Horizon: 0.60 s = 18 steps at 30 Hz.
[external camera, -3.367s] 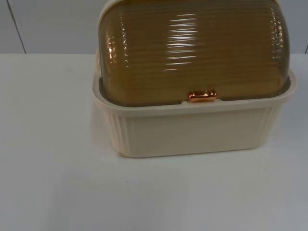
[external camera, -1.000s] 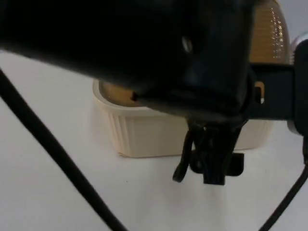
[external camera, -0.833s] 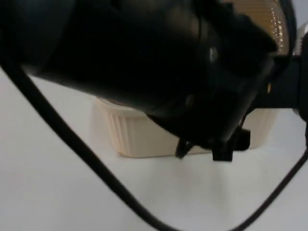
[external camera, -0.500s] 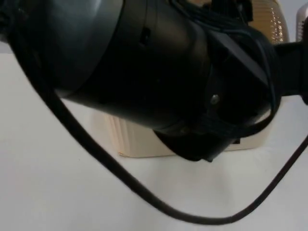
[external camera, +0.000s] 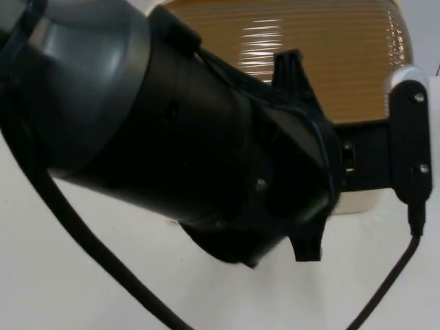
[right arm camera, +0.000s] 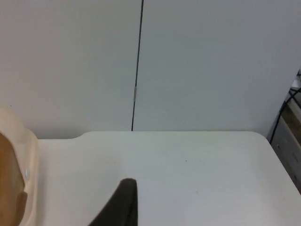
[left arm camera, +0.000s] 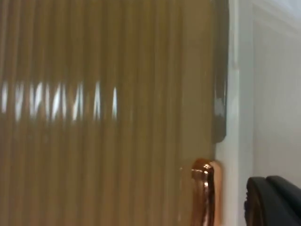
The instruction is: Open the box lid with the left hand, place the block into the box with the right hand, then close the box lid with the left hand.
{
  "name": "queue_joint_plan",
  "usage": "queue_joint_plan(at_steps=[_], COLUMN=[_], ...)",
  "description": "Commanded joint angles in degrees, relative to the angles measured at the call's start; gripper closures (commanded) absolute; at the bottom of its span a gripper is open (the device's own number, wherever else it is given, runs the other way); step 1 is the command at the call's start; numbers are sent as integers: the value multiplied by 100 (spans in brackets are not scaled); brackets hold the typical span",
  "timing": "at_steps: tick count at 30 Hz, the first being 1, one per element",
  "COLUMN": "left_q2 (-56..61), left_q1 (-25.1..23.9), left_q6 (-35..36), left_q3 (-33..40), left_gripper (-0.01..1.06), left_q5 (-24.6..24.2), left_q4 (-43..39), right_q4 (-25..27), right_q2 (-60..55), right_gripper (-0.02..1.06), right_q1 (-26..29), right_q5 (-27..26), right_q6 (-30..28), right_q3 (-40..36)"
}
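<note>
Left gripper (left arm camera: 275,200): close beside copper handle (left arm camera: 204,193) at lid edge; fingers shut.
Right gripper (right arm camera: 120,205): waiting over bare worktop (right arm camera: 188,165); state cannot be told.
Risk: slipping off the small glossy handle, or shoving the box if misaligned.
Lid (external camera: 330,62): amber, translucent, ribbed, domed, shut.
Box (external camera: 357,201): cream plastic, fluted, mid-worktop.

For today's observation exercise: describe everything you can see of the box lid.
The box lid is a domed, ribbed cover of translucent amber plastic with bright glare streaks. It appears shut, sitting in the cream box. A shiny copper-coloured handle sits at its front edge. The left arm crosses in front of it; whether anything touches it cannot be told.
</note>
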<state>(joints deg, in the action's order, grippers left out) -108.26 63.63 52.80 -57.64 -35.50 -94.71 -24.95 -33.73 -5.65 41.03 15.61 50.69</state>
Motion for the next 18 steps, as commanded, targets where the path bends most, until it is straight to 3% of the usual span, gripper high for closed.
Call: queue_joint_plan(at_steps=[1, 12, 18], left_q2=[17, 17, -141], left_q1=[-128, -490, -510], left_q6=[100, 59, 59], left_q3=[26, 26, 26], left_gripper=[105, 105, 105], left_q5=[288, 809, 723], left_q4=[59, -341, -524], right_q4=[-38, -38, -38], right_q2=[0, 0, 0], right_gripper=[0, 0, 0], right_q1=[-26, -26, -26], right_q5=[-49, -60, -60], right_q6=[48, 132, 132], right_q3=[26, 26, 26])
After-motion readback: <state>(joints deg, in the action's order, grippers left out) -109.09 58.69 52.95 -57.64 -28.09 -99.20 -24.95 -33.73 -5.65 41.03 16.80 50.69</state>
